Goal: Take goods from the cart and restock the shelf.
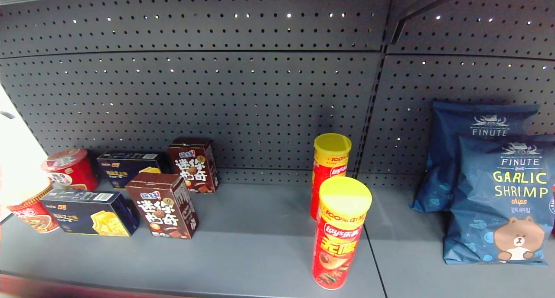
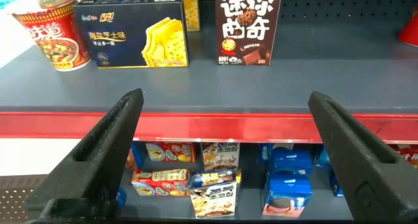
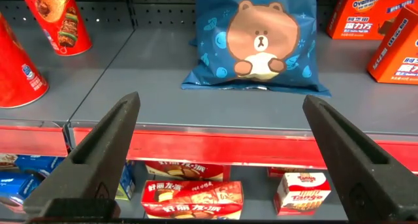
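Just short of the shelf (image 1: 260, 246) and its red lip (image 2: 215, 126), the left gripper (image 2: 223, 96) hangs with fingers spread wide and nothing between them. The right gripper (image 3: 220, 100) is likewise splayed and empty, facing a blue chip bag (image 3: 255, 41). Beyond the left one stand a brown biscuit box (image 2: 248, 21), a cracker box (image 2: 134, 31) and a noodle cup (image 2: 55, 31); two red chip cans (image 1: 340, 228) sit mid-shelf. Packs below lie on what may be a lower tier. Fetching from the cart probably comes next: draw back level, clear of the lip, and aim new stock at the bare stretch between boxes and cans
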